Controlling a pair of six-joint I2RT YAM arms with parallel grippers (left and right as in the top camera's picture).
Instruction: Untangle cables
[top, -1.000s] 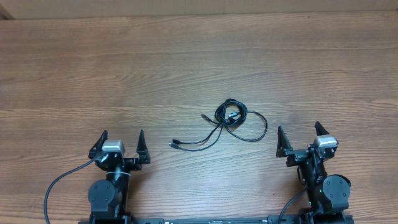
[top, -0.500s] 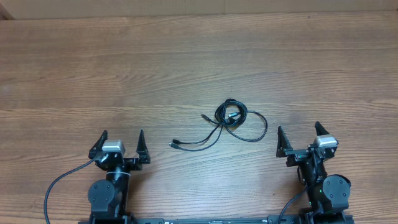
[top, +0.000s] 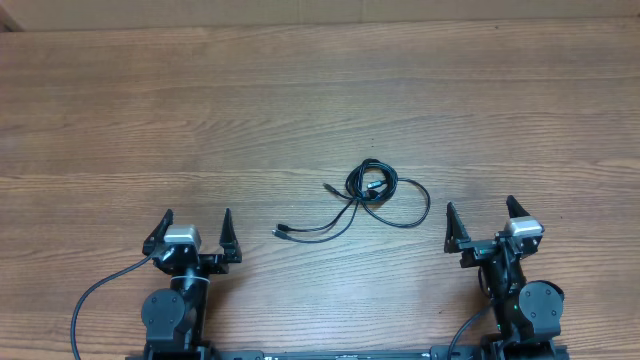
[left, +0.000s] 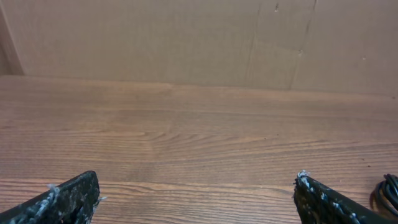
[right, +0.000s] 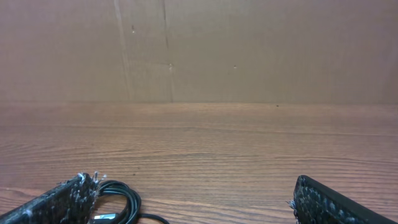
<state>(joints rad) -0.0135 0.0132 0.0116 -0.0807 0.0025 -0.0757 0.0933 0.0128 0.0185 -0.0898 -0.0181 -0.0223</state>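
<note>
Two thin black cables (top: 372, 192) lie tangled on the wooden table, between the arms and a little beyond them. A small coil sits at the top, a larger loop (top: 405, 205) runs right, and plug ends trail left (top: 283, 232). My left gripper (top: 193, 232) is open and empty, left of the cables. My right gripper (top: 482, 223) is open and empty, right of them. The coil shows at the lower left of the right wrist view (right: 121, 199), and a bit of cable at the right edge of the left wrist view (left: 387, 193).
The wooden table (top: 320, 100) stretches back to a brown cardboard wall (right: 199, 50). Thin black wires run down beside the arms.
</note>
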